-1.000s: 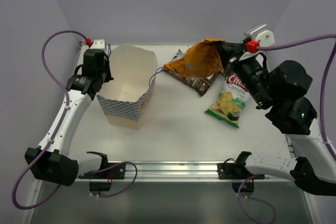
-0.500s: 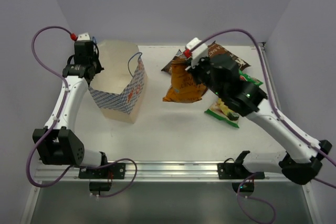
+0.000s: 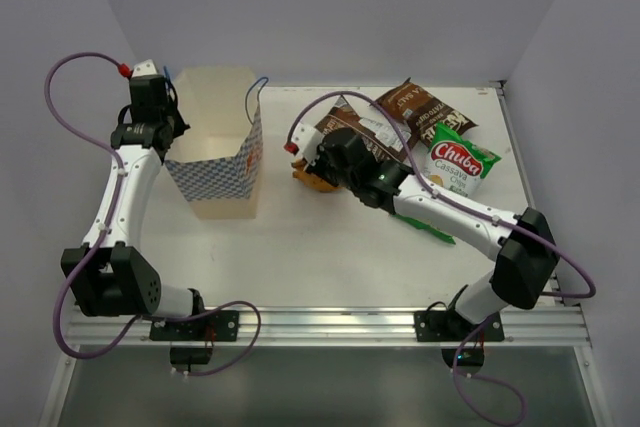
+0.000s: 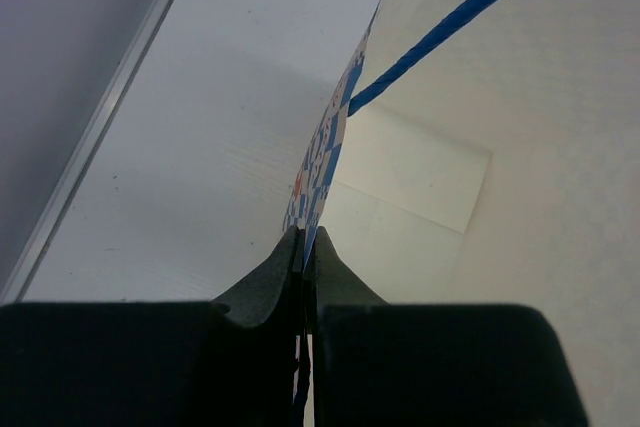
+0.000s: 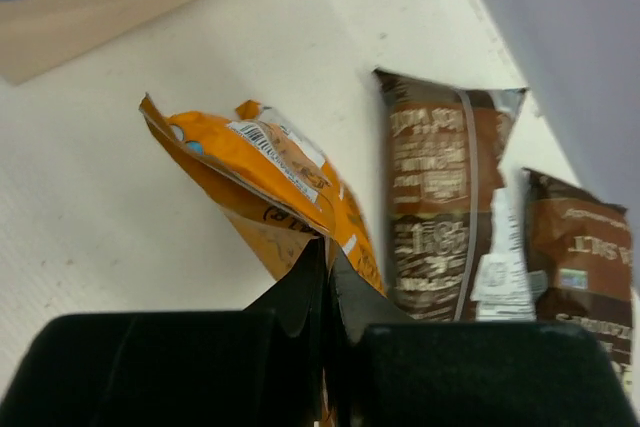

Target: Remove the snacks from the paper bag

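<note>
My right gripper (image 5: 325, 247) has its fingers pressed fully together on the orange packet (image 5: 262, 172), pinching it by one edge so the crinkled body fans out to the left of the fingers in the wrist view. I cannot tell whether its far corner rests on the table (image 3: 330, 257) or hangs just above it. Just to the right of that packet lies one brown packet (image 5: 440, 207), flat on the table, and a second brown packet (image 5: 582, 252) sits beside it with their edges meeting. From overhead, the green-and-white Chuba packet (image 3: 462, 159) lies flat nearer the right side, with my right arm crossing over its lower part. All four snacks are outside the paper bag (image 3: 215, 172), which stands upright and open-mouthed at the left rear of the table, apart from the orange packet. My left gripper (image 4: 303, 237) is closed tight on the bag's left wall at the rim, the paper sandwiched between the fingers, and a blue cord handle (image 4: 440, 32) runs across the cream inside face.
</note>
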`<state>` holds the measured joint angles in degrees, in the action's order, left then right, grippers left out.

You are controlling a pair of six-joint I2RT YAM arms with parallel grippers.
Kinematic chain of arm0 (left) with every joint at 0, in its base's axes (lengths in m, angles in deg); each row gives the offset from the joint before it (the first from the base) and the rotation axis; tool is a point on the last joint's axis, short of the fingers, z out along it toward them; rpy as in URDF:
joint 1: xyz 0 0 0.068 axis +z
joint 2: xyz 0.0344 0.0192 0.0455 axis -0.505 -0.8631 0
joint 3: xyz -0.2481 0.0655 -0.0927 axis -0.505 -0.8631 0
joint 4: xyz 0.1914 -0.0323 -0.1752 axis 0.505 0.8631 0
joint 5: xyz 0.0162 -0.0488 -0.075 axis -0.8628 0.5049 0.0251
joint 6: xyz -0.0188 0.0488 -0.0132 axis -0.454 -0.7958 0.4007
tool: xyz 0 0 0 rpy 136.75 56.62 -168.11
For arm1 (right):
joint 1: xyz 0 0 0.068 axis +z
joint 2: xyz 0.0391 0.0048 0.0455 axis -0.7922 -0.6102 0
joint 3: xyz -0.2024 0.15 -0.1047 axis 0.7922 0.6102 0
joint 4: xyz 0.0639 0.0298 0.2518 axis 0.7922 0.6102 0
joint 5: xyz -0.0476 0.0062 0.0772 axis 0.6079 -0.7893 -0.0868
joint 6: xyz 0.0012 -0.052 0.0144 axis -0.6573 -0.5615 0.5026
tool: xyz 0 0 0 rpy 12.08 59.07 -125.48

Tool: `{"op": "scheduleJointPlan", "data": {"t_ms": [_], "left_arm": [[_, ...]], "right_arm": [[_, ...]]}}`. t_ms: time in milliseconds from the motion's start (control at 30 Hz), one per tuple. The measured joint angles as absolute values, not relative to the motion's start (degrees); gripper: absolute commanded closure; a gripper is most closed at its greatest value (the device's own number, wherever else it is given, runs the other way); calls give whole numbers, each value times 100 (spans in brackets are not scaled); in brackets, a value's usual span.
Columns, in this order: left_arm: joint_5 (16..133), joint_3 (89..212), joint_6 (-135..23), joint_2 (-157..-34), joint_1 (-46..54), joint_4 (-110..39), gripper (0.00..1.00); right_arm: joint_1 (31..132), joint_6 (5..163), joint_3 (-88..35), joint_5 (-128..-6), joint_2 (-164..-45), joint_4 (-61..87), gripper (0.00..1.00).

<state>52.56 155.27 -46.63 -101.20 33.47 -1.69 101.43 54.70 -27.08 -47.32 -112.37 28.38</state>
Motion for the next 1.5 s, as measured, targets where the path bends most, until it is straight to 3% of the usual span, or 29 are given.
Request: {"op": "scheduleJointPlan", "data": {"t_ms": [100, 200, 300, 333, 367, 433, 500, 767, 867, 1100, 1500], "left_arm": [[5313, 15465, -4639, -10050, 3347, -204, 99], [5381, 15393, -4590, -9971, 3356, -254, 96], [5442, 15341, -4553, -9923, 3358, -272, 88], [5468, 15341, -4538, -9923, 3358, -274, 86], [5486, 15341, -4525, -9923, 3358, -274, 81], [5523, 15341, -4521, -9919, 3358, -272, 73], [5530, 15341, -4527, -9914, 3358, -265, 67], [5506, 15673, -4580, -9888, 3360, -49, 10], [5471, 15846, -4593, -9775, 3360, 84, 2], [5420, 16005, -4689, -8918, 3358, 537, 0], [5361, 15900, -5220, -6664, 2547, 801, 0]], "right_arm": [[10405, 5570, -1943, -4776, -11095, 2832, 96], [10808, 5859, -1565, -4990, -11119, 3356, 85], [10904, 6333, -1506, -5396, -11241, 3966, 56], [10895, 6519, -1482, -5556, -11250, 4121, 37], [10893, 6709, -1447, -5711, -11241, 4259, 27], [10875, 7004, -1366, -5971, -11169, 4473, 12], [10873, 7232, -1318, -6144, -10990, 4654, 6], [10862, 8010, -2037, -6166, -9709, 5273, 1], [10862, 8239, -2499, -5952, -9351, 5389, 1], [10862, 8722, -3049, -4994, -8494, 5706, 1], [10858, 9472, -3390, -2037, -6411, 5874, 1]]}}
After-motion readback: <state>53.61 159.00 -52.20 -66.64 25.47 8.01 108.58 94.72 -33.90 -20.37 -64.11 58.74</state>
